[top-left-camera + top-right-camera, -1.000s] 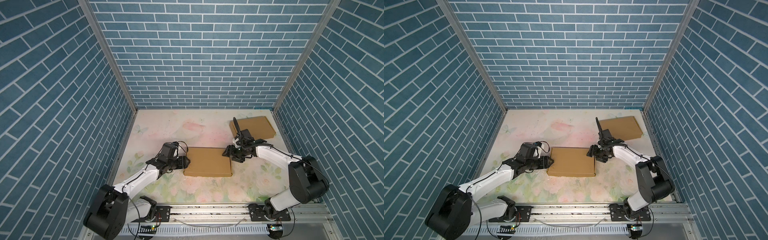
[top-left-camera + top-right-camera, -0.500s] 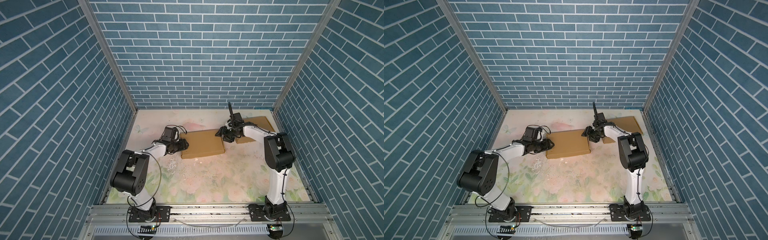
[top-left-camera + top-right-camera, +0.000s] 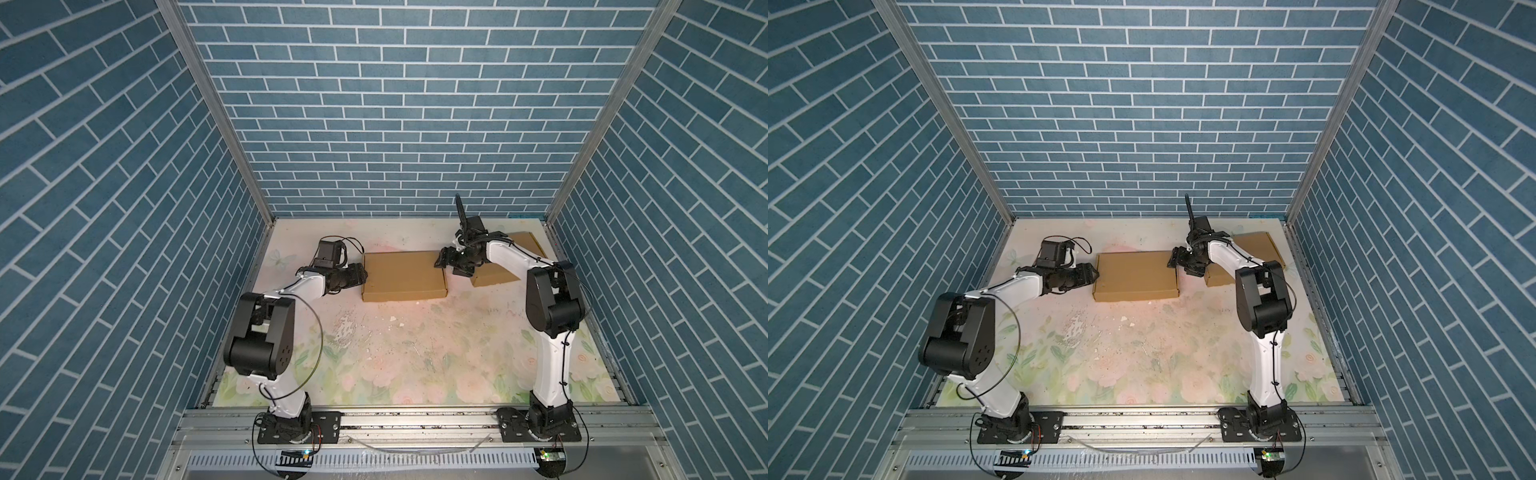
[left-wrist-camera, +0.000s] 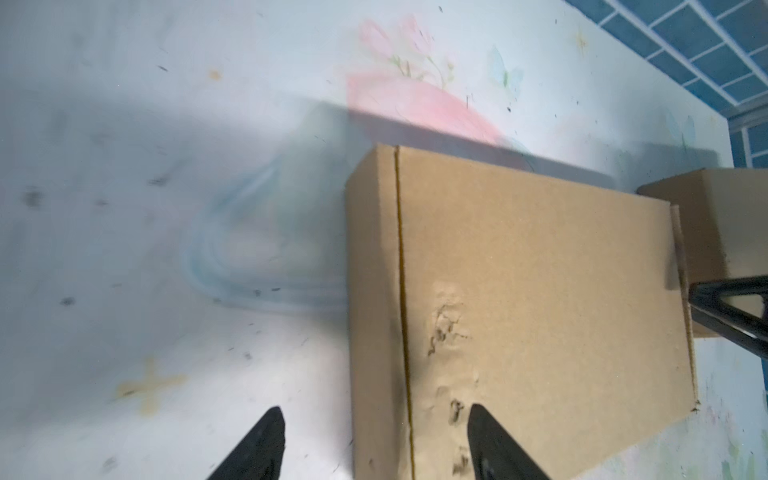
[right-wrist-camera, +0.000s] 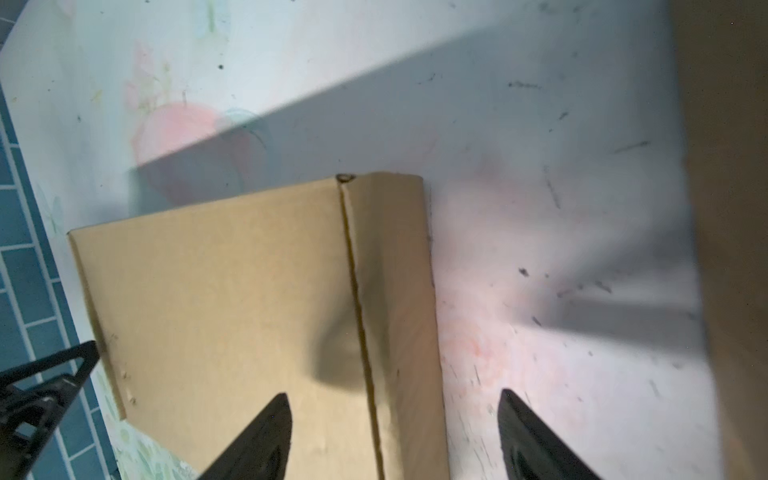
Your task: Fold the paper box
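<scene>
Task thing: shallow, closed brown cardboard box (image 3: 401,274) (image 3: 1136,274), flat and rectangular.
Where it is: on the pale floral table (image 3: 395,353), in the back half near the middle, with its long sides roughly along the blue brick-patterned back wall (image 3: 395,124).
Surface: plain brown top. Its low front wall shows in both top views.
Left end: the left wrist view shows a dark crease line running across the box (image 4: 540,291) close to that end, with crumpled dents and small tears in the top beside it.
Right end: the right wrist view shows a similar crease on the box (image 5: 228,291), with a soft dark shadow against it.
Left gripper (image 3: 362,274) (image 3: 1094,274) (image 4: 374,409): at the box's left end, fingers spread wide, one over the box top and one over the table. I cannot tell whether either touches.
Right gripper (image 3: 441,259) (image 3: 1173,259) (image 5: 394,392): at the box's right end, fingers likewise spread across the end edge, pinching nothing.
Other thing: a second flat brown cardboard box (image 3: 528,241) (image 3: 1258,243) (image 4: 727,216) lies just beside the first, toward the back right corner, partly hidden by the right arm.
</scene>
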Controlling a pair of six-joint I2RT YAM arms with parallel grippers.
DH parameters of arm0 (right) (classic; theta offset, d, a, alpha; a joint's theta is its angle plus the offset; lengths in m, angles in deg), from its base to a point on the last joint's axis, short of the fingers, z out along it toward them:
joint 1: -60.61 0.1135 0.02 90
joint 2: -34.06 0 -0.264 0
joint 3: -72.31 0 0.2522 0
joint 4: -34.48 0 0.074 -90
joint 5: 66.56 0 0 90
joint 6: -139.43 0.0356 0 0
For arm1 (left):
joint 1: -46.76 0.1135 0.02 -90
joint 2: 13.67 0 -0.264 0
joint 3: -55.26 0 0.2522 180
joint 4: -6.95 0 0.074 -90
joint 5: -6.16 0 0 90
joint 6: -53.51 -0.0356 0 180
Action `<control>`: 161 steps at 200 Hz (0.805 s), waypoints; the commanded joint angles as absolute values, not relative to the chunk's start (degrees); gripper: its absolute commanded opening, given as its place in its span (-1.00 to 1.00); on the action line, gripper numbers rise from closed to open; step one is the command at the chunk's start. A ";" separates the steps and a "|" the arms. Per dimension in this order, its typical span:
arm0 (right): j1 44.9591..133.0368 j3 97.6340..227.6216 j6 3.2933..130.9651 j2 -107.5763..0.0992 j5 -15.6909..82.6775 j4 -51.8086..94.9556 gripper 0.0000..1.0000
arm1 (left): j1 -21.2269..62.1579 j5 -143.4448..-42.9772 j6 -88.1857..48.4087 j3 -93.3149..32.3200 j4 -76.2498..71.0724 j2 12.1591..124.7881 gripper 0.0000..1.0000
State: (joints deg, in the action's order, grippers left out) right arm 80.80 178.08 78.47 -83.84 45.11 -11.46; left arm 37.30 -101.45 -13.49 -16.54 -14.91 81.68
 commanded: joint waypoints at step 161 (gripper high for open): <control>59.74 109.32 59.31 -36.20 3.19 48.05 0.60 | 37.48 -58.65 -36.15 28.39 28.42 45.73 0.51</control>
